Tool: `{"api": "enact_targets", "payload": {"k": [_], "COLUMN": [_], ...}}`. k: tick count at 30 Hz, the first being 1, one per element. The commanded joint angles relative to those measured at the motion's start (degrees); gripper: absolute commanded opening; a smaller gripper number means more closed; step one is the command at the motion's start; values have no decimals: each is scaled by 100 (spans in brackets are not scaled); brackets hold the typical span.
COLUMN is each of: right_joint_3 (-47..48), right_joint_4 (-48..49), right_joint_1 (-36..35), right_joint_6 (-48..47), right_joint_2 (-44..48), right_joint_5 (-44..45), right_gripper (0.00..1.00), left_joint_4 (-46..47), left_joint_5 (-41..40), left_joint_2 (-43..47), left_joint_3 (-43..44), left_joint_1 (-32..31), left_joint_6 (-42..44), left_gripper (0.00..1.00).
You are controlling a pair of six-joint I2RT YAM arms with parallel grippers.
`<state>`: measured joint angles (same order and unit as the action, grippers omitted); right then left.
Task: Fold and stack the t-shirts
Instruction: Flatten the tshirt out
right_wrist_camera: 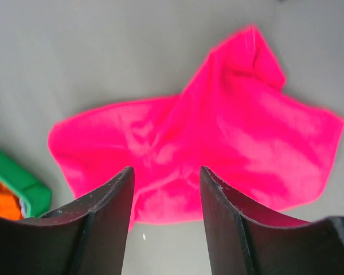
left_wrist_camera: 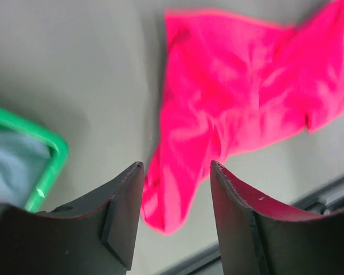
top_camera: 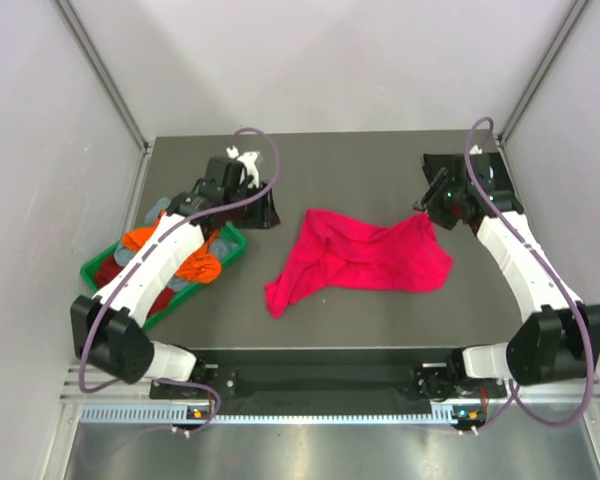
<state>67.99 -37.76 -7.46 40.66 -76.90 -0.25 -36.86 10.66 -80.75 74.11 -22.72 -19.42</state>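
Note:
A bright pink-red t-shirt [top_camera: 360, 255] lies crumpled and spread on the dark table's middle. It also shows in the left wrist view [left_wrist_camera: 235, 91] and the right wrist view [right_wrist_camera: 206, 143]. My left gripper [top_camera: 265, 212] hovers open and empty just left of the shirt, with its fingers apart in its wrist view [left_wrist_camera: 176, 165]. My right gripper [top_camera: 430, 205] hovers open and empty by the shirt's far right corner, with its fingers apart in its wrist view [right_wrist_camera: 166, 169]. Orange [top_camera: 198, 265], dark red [top_camera: 108, 272] and grey-blue [top_camera: 158, 208] t-shirts are piled in the tray. The black t-shirt lies at the table's far right corner.
A green plastic tray [top_camera: 92, 268] sits at the table's left side under my left arm. Its rim shows in the left wrist view [left_wrist_camera: 51, 166] and a corner in the right wrist view [right_wrist_camera: 20, 186]. White walls enclose the table on three sides.

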Motion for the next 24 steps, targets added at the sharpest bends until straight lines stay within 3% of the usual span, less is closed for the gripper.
{"api": "enact_targets", "payload": {"k": [1, 5, 15, 24], "right_joint_3": [-425, -1058, -1666, -1868], "right_joint_4": [-320, -276, 49, 260], "right_joint_1": [-27, -10, 149, 210], "right_joint_6": [284, 390, 504, 398], "right_joint_2": [526, 887, 1054, 870], "right_joint_5": [-291, 236, 43, -89], "right_gripper": [50, 50, 50, 51], "left_joint_4": [83, 4, 205, 583], "left_joint_5": [69, -397, -1013, -1540], "left_joint_2": [488, 692, 710, 710], "left_joint_3": [-589, -1081, -2179, -2953], "left_joint_1": [-285, -909, -1709, -2368], "left_joint_6": [52, 17, -404, -765], "left_gripper": [54, 52, 42, 58]}}
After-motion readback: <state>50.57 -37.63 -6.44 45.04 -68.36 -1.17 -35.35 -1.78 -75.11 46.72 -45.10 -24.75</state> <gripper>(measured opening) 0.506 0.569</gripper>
